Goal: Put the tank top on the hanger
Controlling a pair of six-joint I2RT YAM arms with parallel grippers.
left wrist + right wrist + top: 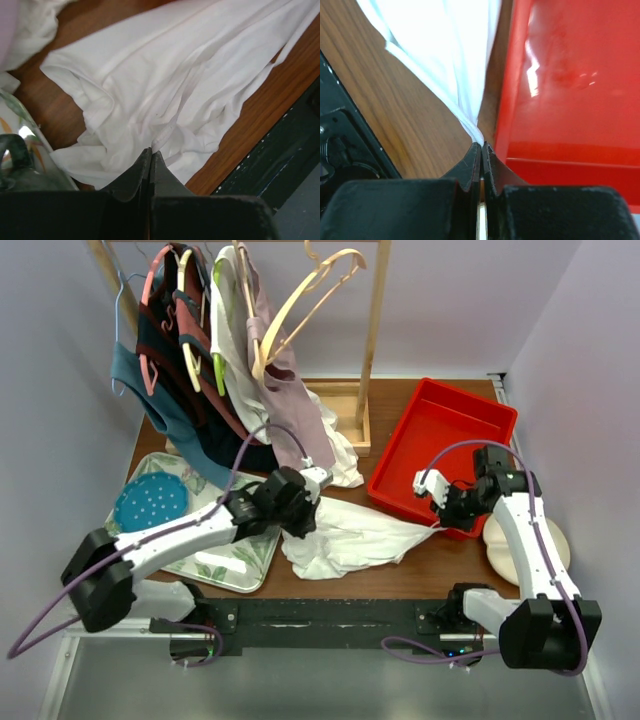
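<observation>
The top (355,535) is seen as plain white against a brown, wood-grained table (410,570). A bin (445,435) is shown in glossy red. A plate (150,502) is coloured teal with white dots, and the hanger (300,302) pale cream.

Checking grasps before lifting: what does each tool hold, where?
Left tool pinches a bunched fold of the tank top; right tool pinches its drawn-out corner beside the bin.

Grippers, two: left gripper (303,528), right gripper (441,522). One white tank top (350,535), centre. One red bin (440,440), right. One patterned tray (240,565), one teal dish (150,502), lower left. One bare cream hanger (296,302), top. Hung garments (200,370): too tangled to count.
</observation>
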